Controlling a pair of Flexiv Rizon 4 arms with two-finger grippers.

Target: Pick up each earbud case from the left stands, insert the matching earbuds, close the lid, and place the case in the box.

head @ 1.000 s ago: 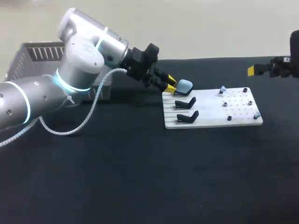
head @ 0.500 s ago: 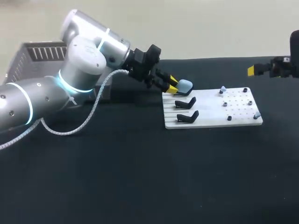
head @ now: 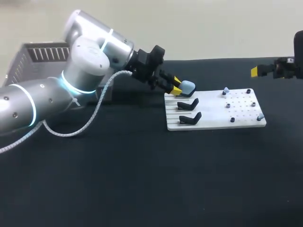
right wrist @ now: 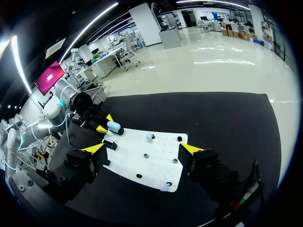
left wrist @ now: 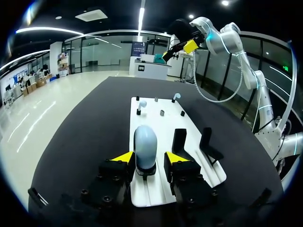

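My L gripper open astride the blue case, its stand mostly hidden beneath; my R gripper wide open, empty, white board ahead on black table.

From above, our left arm hides part of the box, the edge cuts off our right arm, and 2 earbuds are too small to detail.

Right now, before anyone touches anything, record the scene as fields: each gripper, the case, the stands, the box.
left gripper: open, tips flanking the earbud case
earbud case: light blue, on its stand on the white board
other stands: two, black, empty
right gripper: open, empty, raised at the right
box: grey, at rear left
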